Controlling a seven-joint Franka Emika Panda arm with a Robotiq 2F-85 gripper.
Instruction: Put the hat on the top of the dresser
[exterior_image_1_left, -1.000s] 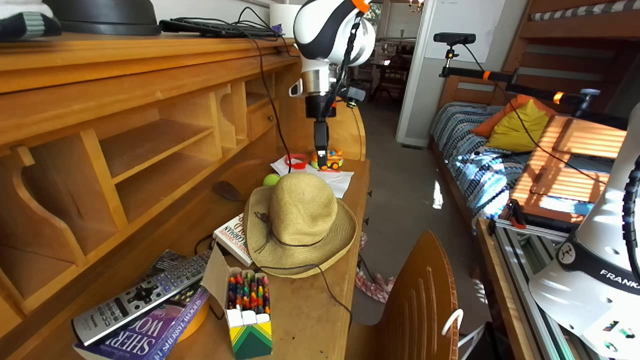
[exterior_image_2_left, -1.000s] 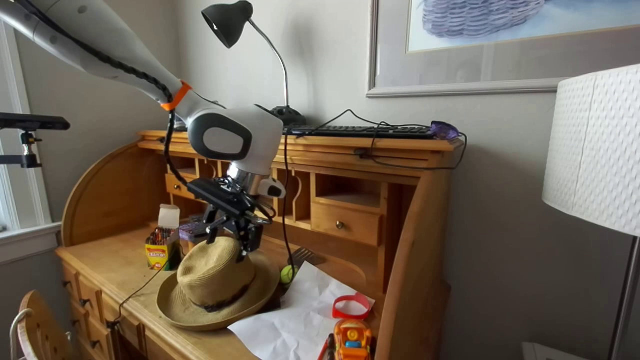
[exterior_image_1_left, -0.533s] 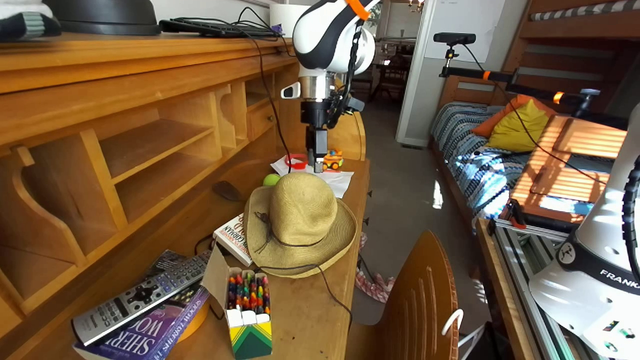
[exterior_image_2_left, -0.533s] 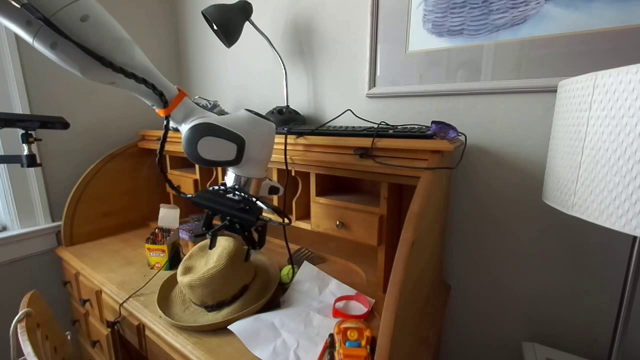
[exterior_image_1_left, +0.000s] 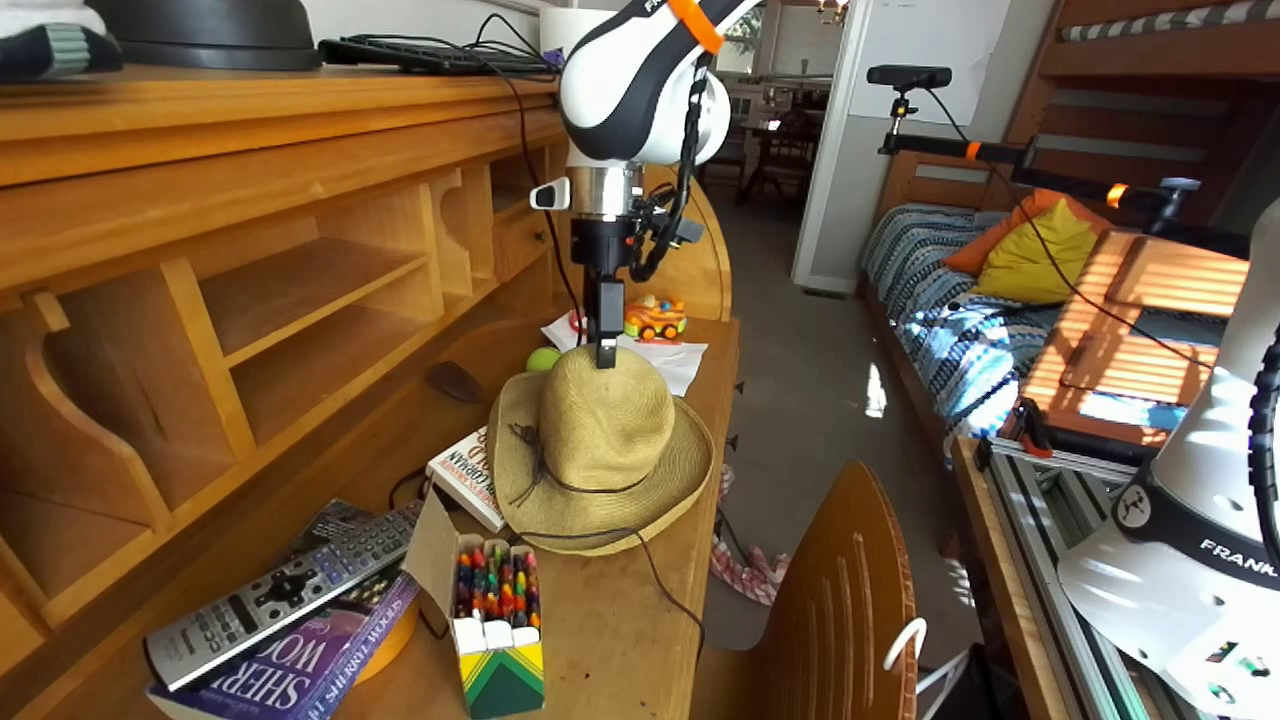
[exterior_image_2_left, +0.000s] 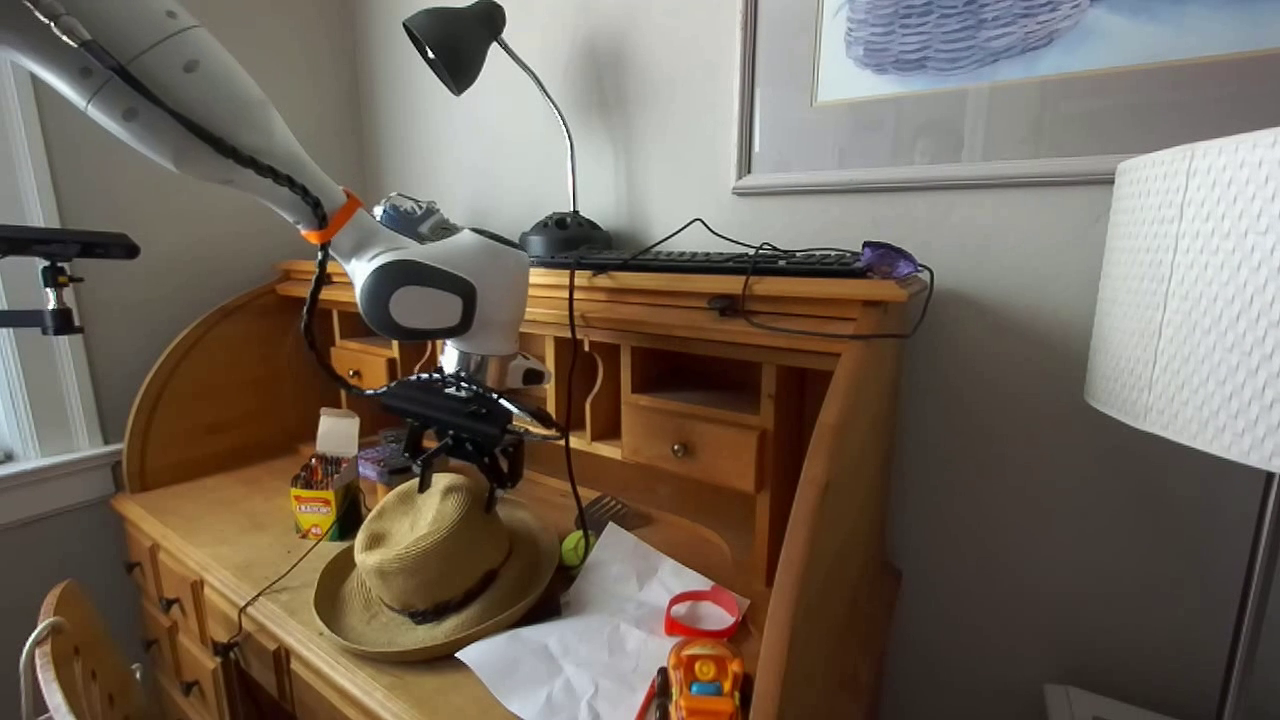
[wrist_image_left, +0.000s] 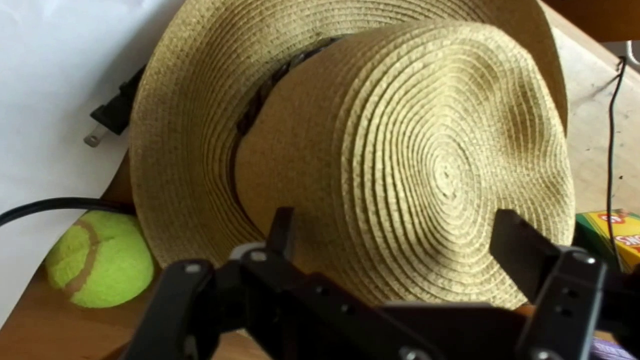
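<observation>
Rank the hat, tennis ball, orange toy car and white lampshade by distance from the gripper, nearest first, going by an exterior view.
1. Hat: directly below the open gripper.
2. Tennis ball: just past the hat, to the picture's right.
3. Orange toy car: farther right, at the picture's bottom edge.
4. White lampshade: beyond the dresser, at the picture's right edge.

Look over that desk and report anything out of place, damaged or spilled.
The hat has a dent in its crown, though that may just be its shape. A black plug pokes from under it with a bare prong, plugged into nothing. The white paper looks creased. I see nothing spilled.
</observation>
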